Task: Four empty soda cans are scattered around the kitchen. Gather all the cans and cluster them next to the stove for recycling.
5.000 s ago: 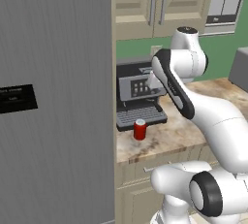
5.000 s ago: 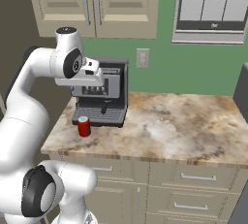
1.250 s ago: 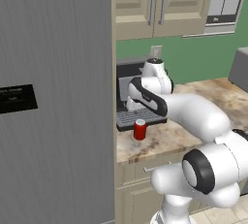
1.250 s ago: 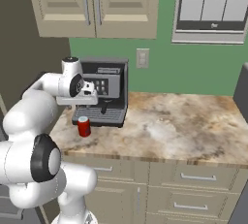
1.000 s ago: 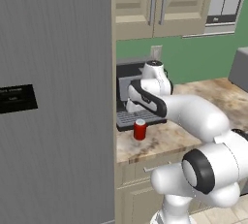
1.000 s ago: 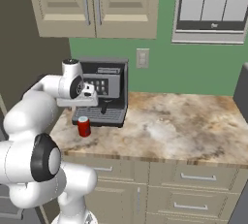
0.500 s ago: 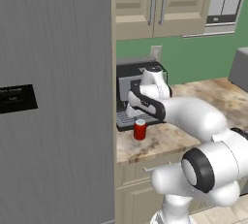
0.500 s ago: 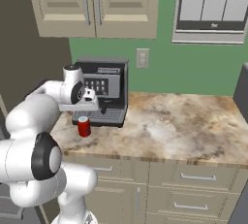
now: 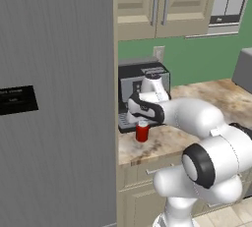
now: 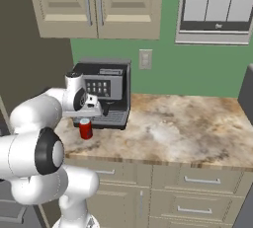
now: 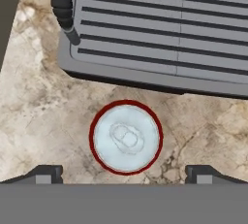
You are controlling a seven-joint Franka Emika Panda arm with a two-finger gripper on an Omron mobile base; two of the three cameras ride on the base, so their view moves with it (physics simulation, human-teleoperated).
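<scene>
Green-walled kitchen (image 10: 163,74), beige cabinets (image 10: 96,5) overhead and beige drawers under the worktop. Tall grey fridge (image 9: 56,98) on the far left of the left base view, small dark panel on its door, text too small to read. Framed window (image 10: 217,7) upper right in the right base view; writing on its lower strip illegible. Tan marbled worktop (image 10: 188,128), mostly bare to the right. White wall outlet (image 10: 145,59) on the green wall behind it.

Black-and-steel coffee machine (image 10: 106,91) at the worktop's left end, slotted drip tray (image 11: 160,34) toward the front, button panel markings unreadable.

One soda can (image 11: 126,136) upright on the worktop just in front of the drip tray, near it but apart; red wall, silver top with pull tab, no readable label. Same can at (image 9: 142,131) and (image 10: 85,128).

Claw (image 10: 88,108) directly above the can, pointing straight down, jaws spread wide, nothing held. Fingertips (image 11: 46,173) flanking the can left and right in the hand view, both clear of it.
</scene>
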